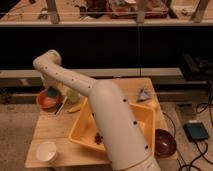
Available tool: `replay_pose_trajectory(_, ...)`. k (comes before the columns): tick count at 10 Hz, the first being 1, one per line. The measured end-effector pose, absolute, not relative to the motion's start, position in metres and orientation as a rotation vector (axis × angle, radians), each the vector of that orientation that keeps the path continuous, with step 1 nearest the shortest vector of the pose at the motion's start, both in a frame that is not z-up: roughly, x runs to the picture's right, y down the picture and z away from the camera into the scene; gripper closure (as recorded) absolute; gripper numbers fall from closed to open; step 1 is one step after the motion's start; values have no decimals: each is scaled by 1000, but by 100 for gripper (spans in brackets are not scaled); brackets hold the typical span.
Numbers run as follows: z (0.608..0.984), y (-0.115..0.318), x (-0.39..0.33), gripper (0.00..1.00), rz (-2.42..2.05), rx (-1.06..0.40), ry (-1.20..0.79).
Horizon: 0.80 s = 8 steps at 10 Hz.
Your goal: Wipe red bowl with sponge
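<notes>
While the white arm reaches to ten o'clock across the wooden desk (50,131), its end effector (53,91) sits clenched on the flat teal-green sponge (51,93) above the shallow orange-red bowl (47,100). Pressing sideways too hard could likely skid the light bowl off the desk's left edge.

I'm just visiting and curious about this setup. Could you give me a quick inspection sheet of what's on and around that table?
Surface: wooden table, crowded.
Job's things: red bowl at the far left corner; teal sponge over it.
Clutter: yellow tray, white cup, dark bowl, light green object.
Claw: claw shut on the sponge above the red bowl.
Cables: black cable on the floor, right.
Surroundings: dark shelving behind.
</notes>
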<state>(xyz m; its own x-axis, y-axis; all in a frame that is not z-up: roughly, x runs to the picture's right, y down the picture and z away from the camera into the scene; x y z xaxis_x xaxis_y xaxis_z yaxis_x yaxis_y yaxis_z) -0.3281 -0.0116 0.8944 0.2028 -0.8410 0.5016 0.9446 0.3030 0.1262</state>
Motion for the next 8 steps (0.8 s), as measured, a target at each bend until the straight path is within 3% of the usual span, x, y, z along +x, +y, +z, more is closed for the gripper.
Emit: replay_pose_trajectory(8, 888, -16, -345, 90, -1225, -161, -527)
